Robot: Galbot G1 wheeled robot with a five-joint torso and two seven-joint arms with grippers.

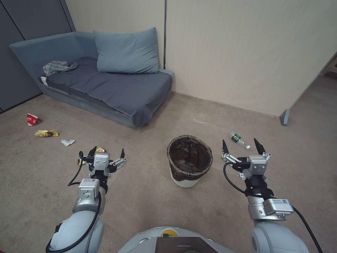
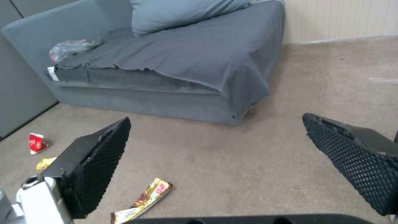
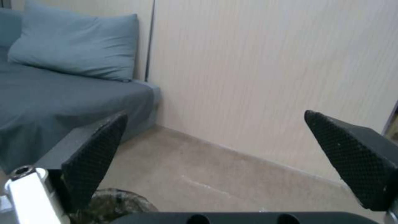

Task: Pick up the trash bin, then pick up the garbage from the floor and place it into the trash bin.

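The trash bin is white with a dark bag over its rim and stands upright on the carpet between my arms; its rim shows in the right wrist view. My left gripper hangs open above a yellow-red snack wrapper. My right gripper is open to the right of the bin, just short of a small green-labelled bottle. Further left lie a crushed red cup, another yellow wrapper and a white tissue.
A grey-blue sofa with a pillow and a crumpled plastic bag stands in the far left corner. A beige wall runs behind the bin. Open carpet lies around the bin.
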